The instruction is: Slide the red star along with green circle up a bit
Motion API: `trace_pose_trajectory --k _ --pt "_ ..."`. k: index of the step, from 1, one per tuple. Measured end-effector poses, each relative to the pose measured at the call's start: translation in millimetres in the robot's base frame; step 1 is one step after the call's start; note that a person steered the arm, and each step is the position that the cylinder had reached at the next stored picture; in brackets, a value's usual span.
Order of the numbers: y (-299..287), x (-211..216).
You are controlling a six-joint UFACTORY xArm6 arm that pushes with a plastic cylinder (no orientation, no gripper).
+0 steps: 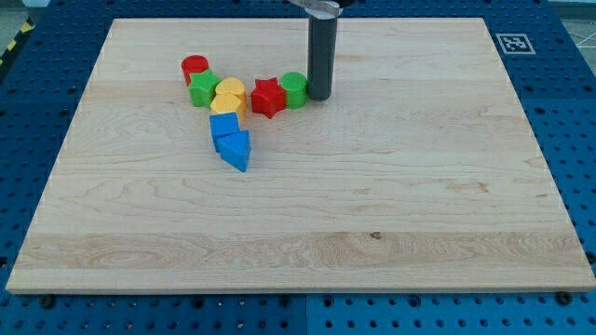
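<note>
The red star (267, 97) lies on the wooden board (372, 186) in the upper left part. The green circle (294, 88) touches its right side. My tip (319, 97) stands just to the right of the green circle, touching or nearly touching it. The dark rod rises from there to the view's top.
Left of the red star are a yellow block (229, 94), a green star-like block (204, 88) and a red cylinder (195, 68). Below the yellow one sit a blue block (223, 126) and a blue triangle (237, 149). A fiducial tag (511, 42) marks the top right corner.
</note>
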State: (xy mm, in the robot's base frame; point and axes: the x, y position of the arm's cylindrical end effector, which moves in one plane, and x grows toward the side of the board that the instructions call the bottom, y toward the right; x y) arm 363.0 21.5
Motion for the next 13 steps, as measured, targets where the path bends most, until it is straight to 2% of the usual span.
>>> trace_pose_trajectory --k 2,4,9,13 --pt "16 8" --pt "9 58" --pt "-48 57" --pt "-51 50"
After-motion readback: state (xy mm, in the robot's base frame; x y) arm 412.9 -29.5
